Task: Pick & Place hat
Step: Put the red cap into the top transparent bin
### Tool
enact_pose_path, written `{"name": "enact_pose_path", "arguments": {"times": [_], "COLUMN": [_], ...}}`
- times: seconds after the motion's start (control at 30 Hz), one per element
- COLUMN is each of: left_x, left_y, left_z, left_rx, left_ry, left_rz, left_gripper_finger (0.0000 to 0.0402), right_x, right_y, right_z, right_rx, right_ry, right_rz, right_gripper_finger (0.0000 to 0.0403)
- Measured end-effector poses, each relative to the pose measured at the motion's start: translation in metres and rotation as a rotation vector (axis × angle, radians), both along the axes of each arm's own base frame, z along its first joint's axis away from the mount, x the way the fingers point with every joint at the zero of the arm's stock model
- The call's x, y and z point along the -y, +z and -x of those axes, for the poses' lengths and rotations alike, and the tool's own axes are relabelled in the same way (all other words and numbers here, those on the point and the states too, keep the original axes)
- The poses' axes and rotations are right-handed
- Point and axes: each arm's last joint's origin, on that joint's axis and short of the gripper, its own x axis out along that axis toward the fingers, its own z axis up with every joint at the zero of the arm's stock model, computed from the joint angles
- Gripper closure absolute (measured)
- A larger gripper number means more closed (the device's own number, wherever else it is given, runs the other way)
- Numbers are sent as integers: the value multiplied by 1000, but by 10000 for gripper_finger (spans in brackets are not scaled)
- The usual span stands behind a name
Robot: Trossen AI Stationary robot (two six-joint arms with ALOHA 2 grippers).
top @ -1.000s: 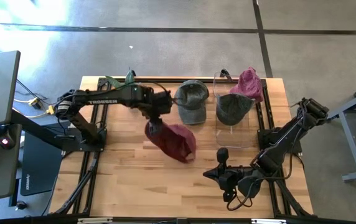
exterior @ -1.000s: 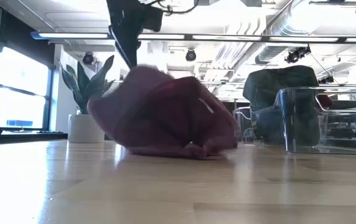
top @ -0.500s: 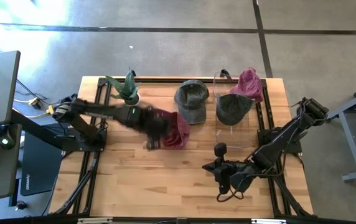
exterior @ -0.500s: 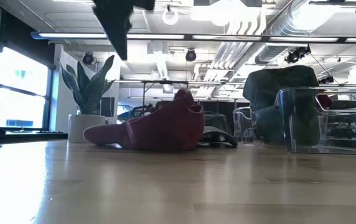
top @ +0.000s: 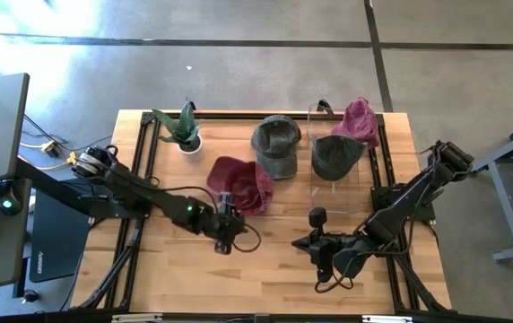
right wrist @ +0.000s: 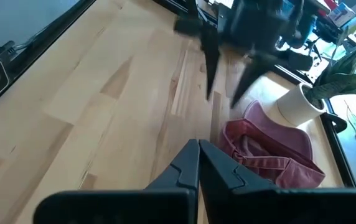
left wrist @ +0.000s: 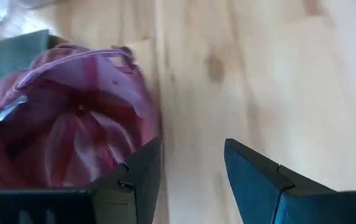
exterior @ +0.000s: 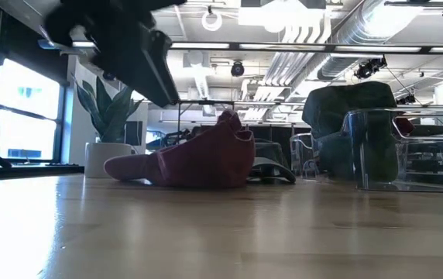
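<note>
Tabletop: red hat [top: 240, 182] is now lying released; left gripper [top: 223, 238] is retreating, fingers apart, probably placed.

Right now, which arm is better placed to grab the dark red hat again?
Left. The left gripper hangs open right beside the dark red hat; the right gripper sits shut, farther off toward the right side.

Count on the desk [top: 167, 269]: four hats in all. Two are maroon, one [top: 241, 184] lying mid-desk, one [top: 360, 118] at the far right corner. Two are grey-green, one [top: 276, 145] by the far edge, one [top: 335, 154] in the single clear bin [top: 342, 193]. One potted plant [top: 182, 128]. Two arms, so two tools: left [top: 224, 239], right [top: 321, 256].
</note>
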Motion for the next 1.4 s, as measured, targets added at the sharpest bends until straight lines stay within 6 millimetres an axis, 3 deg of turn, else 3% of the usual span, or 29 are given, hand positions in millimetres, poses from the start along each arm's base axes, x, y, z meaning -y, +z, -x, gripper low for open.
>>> {"name": "enact_pose_path", "arguments": {"times": [0.13,0.3,0.43,0.57,0.73,0.9,1.03,1.23,1.4], "left_x": [-20,-37,-47,-49,-47,-41,-17,24,35], "left_y": [-14,-19,-34,-36,-54,-40,-13,22,25], "left_z": [-6,-14,-28,-34,-40,-48,-53,-36,-29], "left_rx": [75,46,91,125,77,86,41,-182,-199], "left_ry": [86,-28,42,17,-43,-77,-201,-346,-380], "left_rz": [-2,218,172,128,171,197,286,319,257], "left_gripper_finger": [236,236,236,236,247,323,390,355,319], "right_x": [0,-1,-1,-1,-1,-1,-1,-2,-2], "right_y": [1,1,1,1,1,2,2,1,1], "right_z": [0,-1,-1,-1,0,-1,-1,0,-1], "right_rx": [8,11,8,7,6,8,8,-2,-4], "right_ry": [1,4,8,9,10,8,8,28,37], "right_rz": [-1,-4,-11,-15,-12,-16,-16,-33,-41], "right_gripper_finger": [398,397,401,399,394,400,401,394,399]}}
